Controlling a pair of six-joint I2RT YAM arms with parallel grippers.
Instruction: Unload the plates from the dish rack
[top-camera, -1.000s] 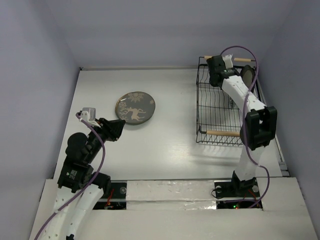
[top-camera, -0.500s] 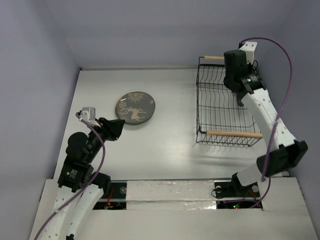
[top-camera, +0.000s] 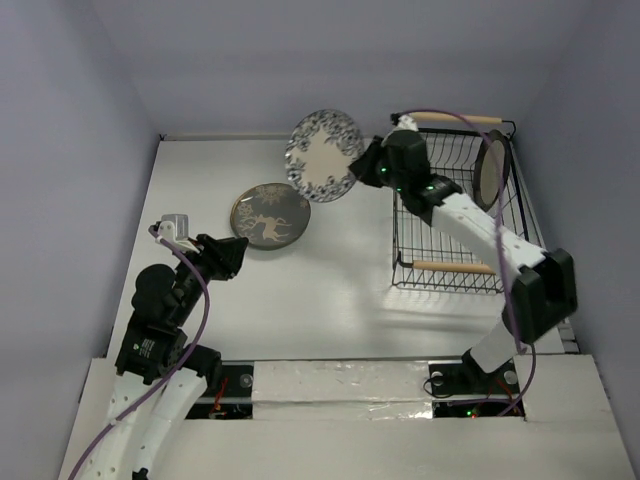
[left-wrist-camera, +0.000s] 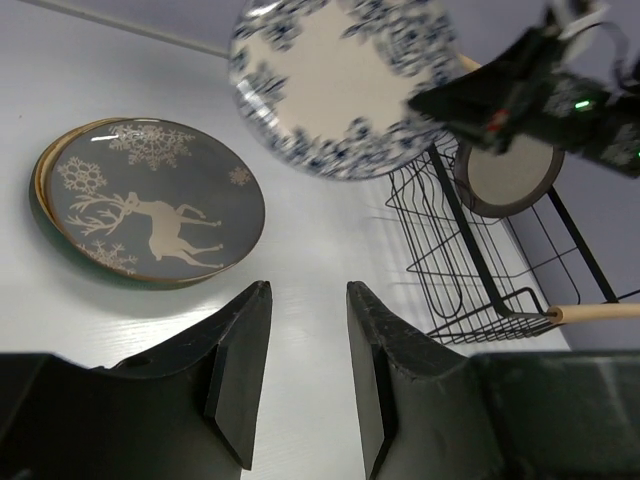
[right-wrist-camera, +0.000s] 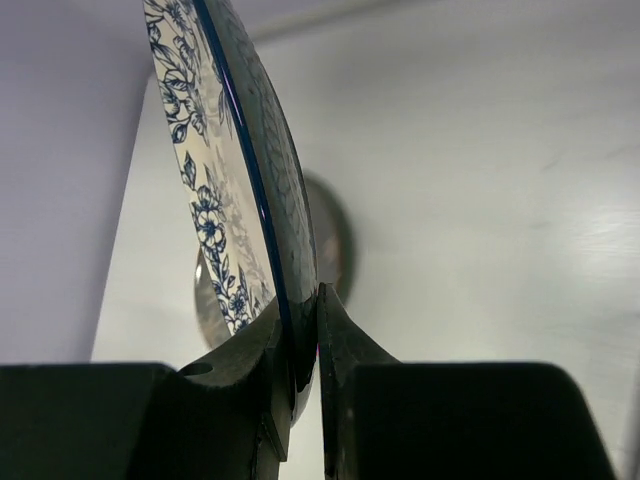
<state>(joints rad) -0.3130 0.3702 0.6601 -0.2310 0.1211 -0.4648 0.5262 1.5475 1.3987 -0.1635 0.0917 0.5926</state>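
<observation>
**Floral plate in the air, stack waiting below it**

At the left, the left gripper hangs low over the table, jaws apart with nothing between them. Just beyond it lies the deer plate. A tan rim at its edge suggests another plate beneath, though I can't be sure.

Up and to the right of that stack is the blue-floral plate. It is clear of the table and tilted, its face turned toward the arms. The right gripper is clamped on its rim from the right, so the plate juts leftward from the fingers. The stack lies down-left of it, and I'd judge the right arm must carry it that way and flatten it.

The right wrist view shows the pinch on the rim most closely. The overhead view alone shows the whole dish rack behind the arm, with a dark-rimmed plate on edge at its far right.
</observation>
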